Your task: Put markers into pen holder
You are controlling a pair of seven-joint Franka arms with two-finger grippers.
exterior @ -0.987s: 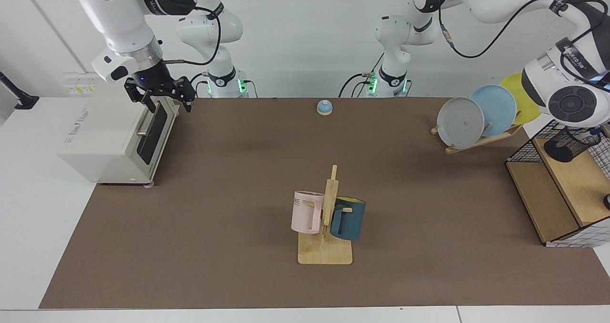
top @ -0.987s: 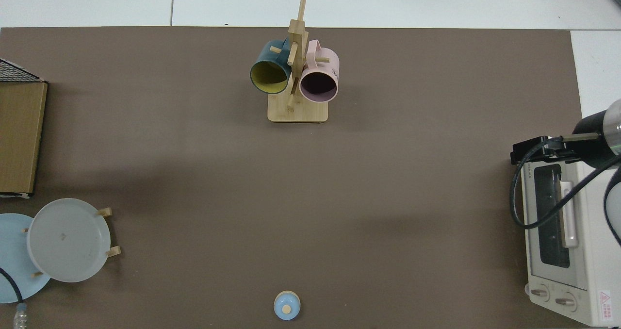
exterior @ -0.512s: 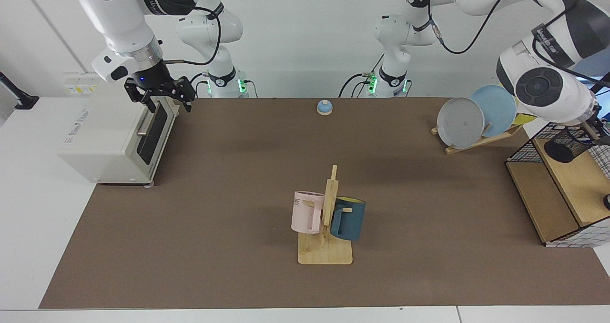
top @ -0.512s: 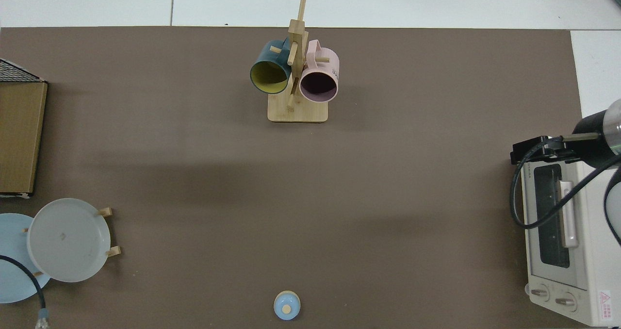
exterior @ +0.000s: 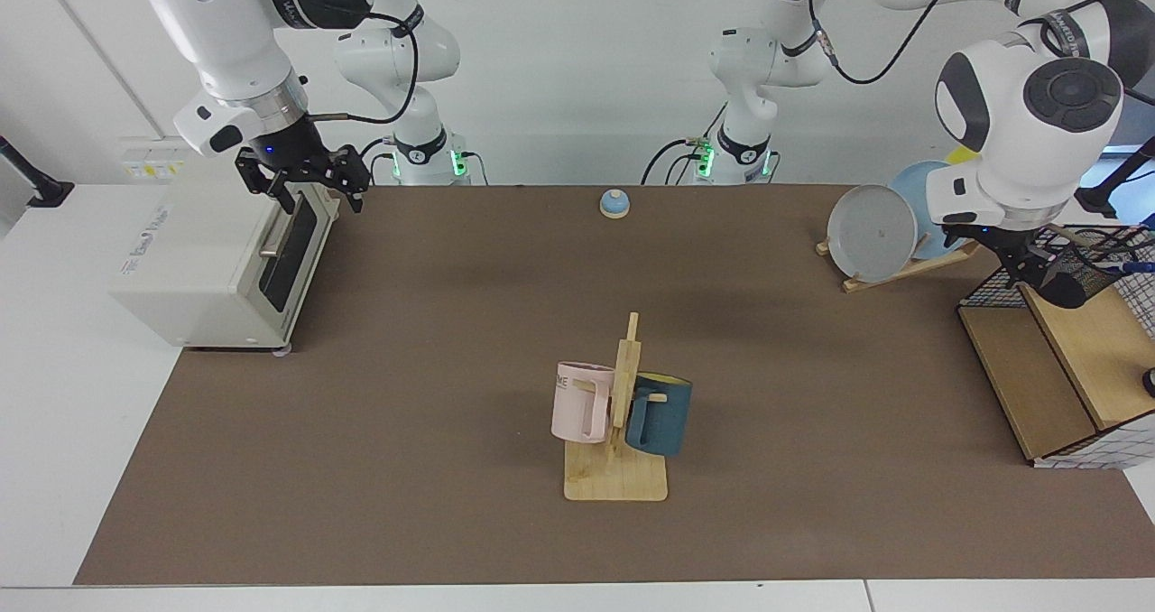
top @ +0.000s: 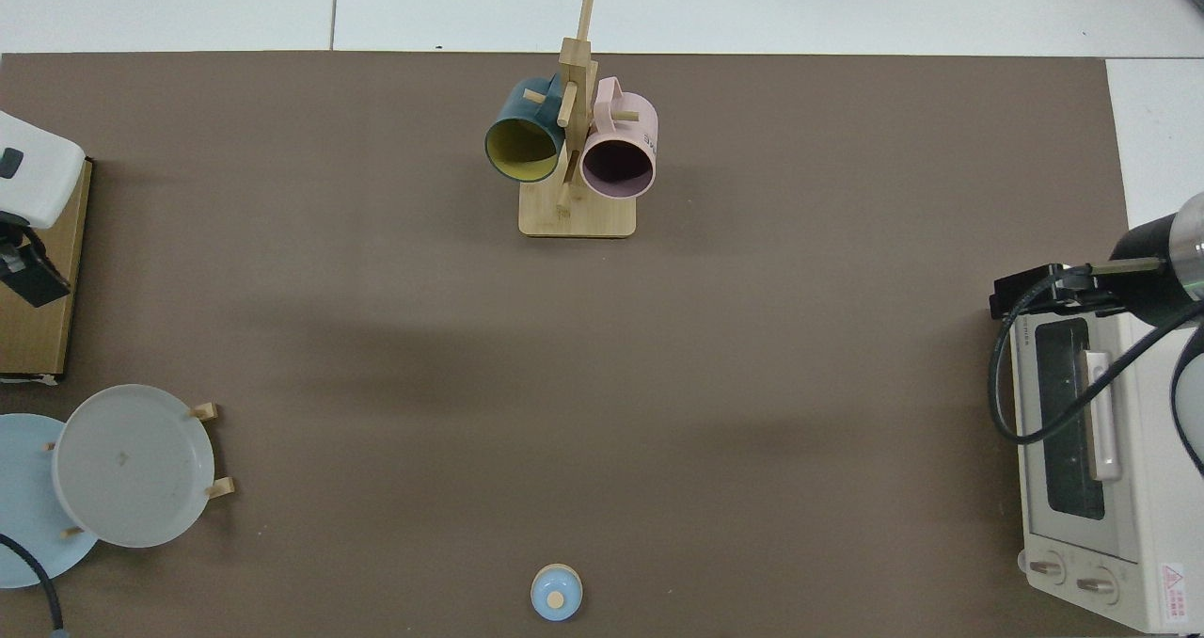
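One slim blue-capped white marker (exterior: 1139, 268) seems to stand in the small black mesh pen holder (exterior: 1074, 282) on the wire basket's wooden shelf (exterior: 1096, 350). It's probably light, stiff and slick, so pinch mid-barrel. Left end effector (exterior: 1029, 267) hovers there, can't tell its grip. Right end effector (exterior: 302, 181) waits open.

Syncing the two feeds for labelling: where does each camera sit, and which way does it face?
Facing view: across the table, looking at both arm bases; right gripper waits above the white toaster oven, left gripper at the black wire-mesh pen holder.
Top view: overhead, looking straight down; both grippers show at opposite edges.
Shared: the wooden mug stand, the toaster oven, seen rotated half a turn.
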